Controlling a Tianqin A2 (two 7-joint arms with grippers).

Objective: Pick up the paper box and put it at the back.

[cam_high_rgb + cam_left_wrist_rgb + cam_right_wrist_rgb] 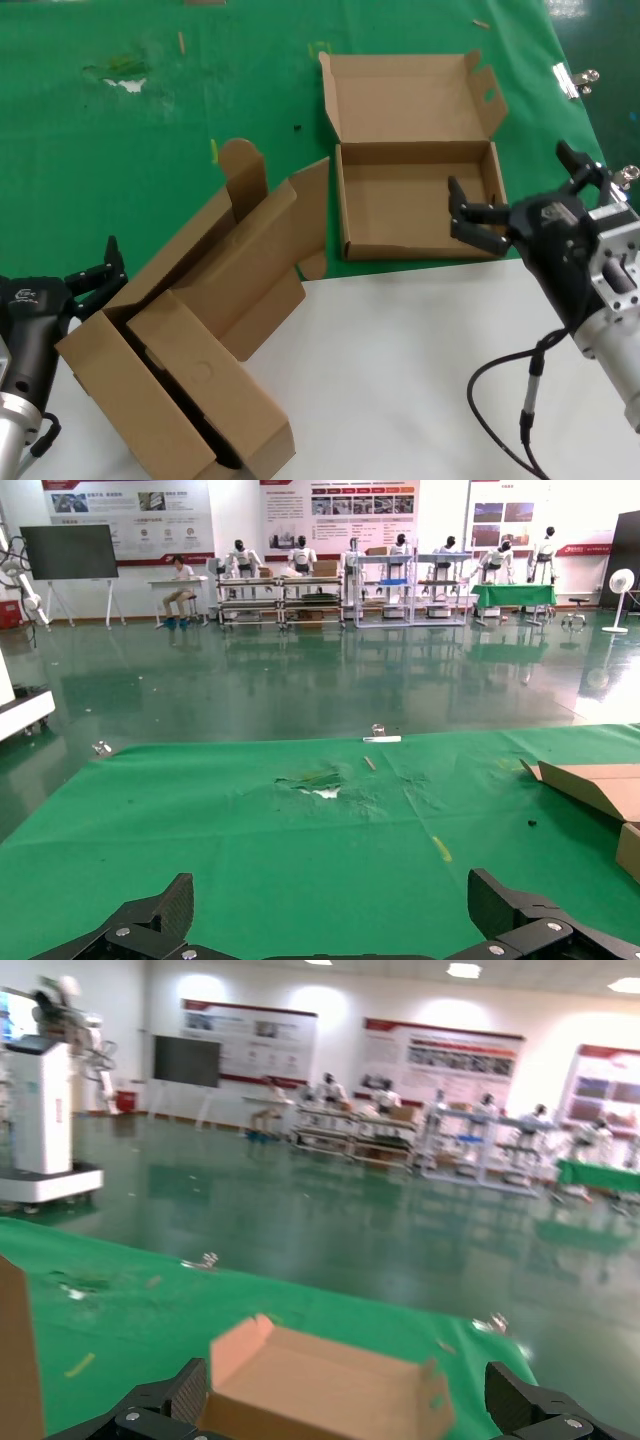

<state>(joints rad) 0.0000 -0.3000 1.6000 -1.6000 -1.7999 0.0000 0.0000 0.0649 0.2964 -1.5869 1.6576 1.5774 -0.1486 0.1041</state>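
Left end effector (95,280) sits parked left of the nested boxes (200,330), fingers spread, holding nothing. Paper box (415,200) lies open right of them, mostly on the green sheet (120,130), near edge at the white surface (400,370). Right end effector (520,200) is wide open, empty, straddling that box's right wall.

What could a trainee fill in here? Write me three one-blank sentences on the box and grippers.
1. The paper box lies with its lid ____.
2. It rests on the ____ sheet, not on the white tabletop.
3. The ____ gripper reaches over the box's tray; the other gripper waits beside the nested boxes.

Missing words: open; green; right
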